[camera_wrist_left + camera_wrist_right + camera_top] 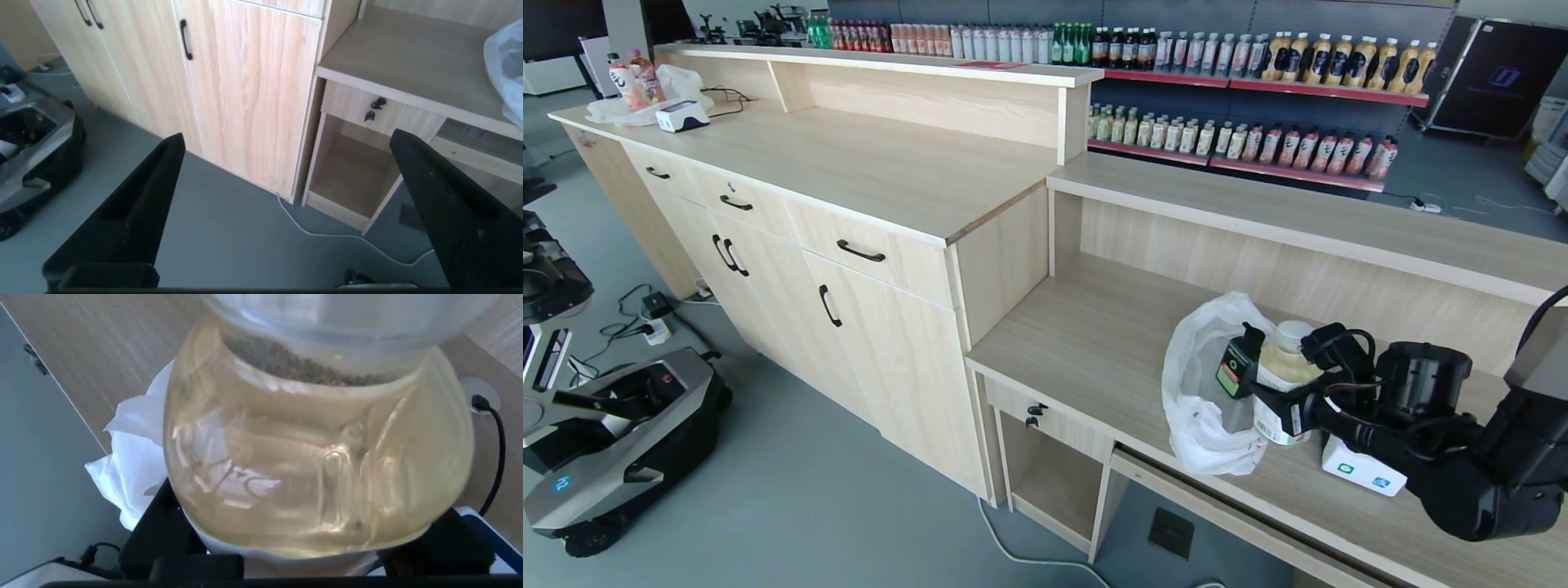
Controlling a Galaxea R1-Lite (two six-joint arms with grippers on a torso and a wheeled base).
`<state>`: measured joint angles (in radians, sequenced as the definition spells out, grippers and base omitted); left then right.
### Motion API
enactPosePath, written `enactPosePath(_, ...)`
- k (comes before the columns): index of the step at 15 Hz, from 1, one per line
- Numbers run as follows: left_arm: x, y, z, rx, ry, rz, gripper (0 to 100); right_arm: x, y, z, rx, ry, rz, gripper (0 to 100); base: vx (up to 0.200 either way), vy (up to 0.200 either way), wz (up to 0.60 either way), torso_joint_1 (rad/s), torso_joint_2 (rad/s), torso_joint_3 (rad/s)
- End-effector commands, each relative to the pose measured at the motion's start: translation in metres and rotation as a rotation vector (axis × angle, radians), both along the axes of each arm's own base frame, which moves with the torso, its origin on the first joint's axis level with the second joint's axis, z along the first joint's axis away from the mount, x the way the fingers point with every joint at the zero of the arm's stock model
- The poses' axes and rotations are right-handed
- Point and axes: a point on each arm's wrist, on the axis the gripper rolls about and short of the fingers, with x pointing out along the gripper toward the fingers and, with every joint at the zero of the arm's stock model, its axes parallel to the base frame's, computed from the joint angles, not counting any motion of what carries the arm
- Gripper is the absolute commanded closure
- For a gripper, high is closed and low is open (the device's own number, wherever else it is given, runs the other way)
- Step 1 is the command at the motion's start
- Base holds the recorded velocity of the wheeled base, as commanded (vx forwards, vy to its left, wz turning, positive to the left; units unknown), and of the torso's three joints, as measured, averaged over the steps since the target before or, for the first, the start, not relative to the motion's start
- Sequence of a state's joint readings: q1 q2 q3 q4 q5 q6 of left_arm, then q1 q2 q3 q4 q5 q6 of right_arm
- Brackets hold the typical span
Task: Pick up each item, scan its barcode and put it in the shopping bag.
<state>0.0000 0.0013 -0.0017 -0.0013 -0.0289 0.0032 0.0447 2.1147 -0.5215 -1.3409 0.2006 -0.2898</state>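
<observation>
— On the robot's left side, how does the arm stand?
— The left gripper (pixel 286 139) hangs above the grey floor (pixel 221 237), in front of the cabinet doors (pixel 245 82). Its two black fingers (pixel 131 220) are spread wide apart and hold nothing.

— Moving right in the head view, what lies on the tall counter (pixel 849 163)?
— At its far-left end are two small bottles (pixel 637 77), a white plastic sack (pixel 682 82) and a small white device (pixel 682 117). Behind the counter, wall shelves (pixel 1258 82) carry rows of drinks.

— And further right?
— The lower desk (pixel 1094 335) adjoins the counter. The shopping bag (pixel 1201 400), white and translucent, lies crumpled near the desk's front edge.

— Where is the item being handled?
— The drink bottle (pixel 1278 416) is upright, just right of the shopping bag and close against it. It has a white cap and pale yellow contents. Whether its base touches the desk cannot be told.

— What is the state of the right hand?
— The right gripper (pixel 1284 351) is clamped on the drink bottle, one finger on each side of its labelled lower body. In the right wrist view the drink bottle (pixel 319 490) is seen from close by, with the shopping bag (pixel 135 457) beside it on the lower desk (pixel 106 351).

— Anything at the far right?
— A white box (pixel 1364 474) rests on the desk just right of the bottle, beneath the arm.
</observation>
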Motion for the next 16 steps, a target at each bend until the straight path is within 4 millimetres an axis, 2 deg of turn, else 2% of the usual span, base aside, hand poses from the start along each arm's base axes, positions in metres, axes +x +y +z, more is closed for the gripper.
enactPosePath(1, 0.0, 0.0, 0.0, 0.0, 0.0, 0.0, 0, 0.004, 0.001, -0.011, 0.004, 0.012, 0.013, 100, 0.0, 0.0, 0.0, 0.0, 0.0, 0.0)
enactPosePath(4, 0.0, 0.0, 0.0, 0.0, 0.0, 0.0, 0, 0.013, 0.003, -0.02, 0.025, -0.026, 0.099, 100, 0.0, 0.0, 0.0, 0.0, 0.0, 0.0)
enactPosePath(10, 0.0, 0.0, 0.0, 0.0, 0.0, 0.0, 0, 0.037, 0.004, -0.036, 0.028, -0.075, 0.101, 100, 0.0, 0.0, 0.0, 0.0, 0.0, 0.0)
enactPosePath(16, 0.0, 0.0, 0.0, 0.0, 0.0, 0.0, 0, 0.053, 0.006, -0.054, 0.036, -0.083, 0.145, 100, 0.0, 0.0, 0.0, 0.0, 0.0, 0.0)
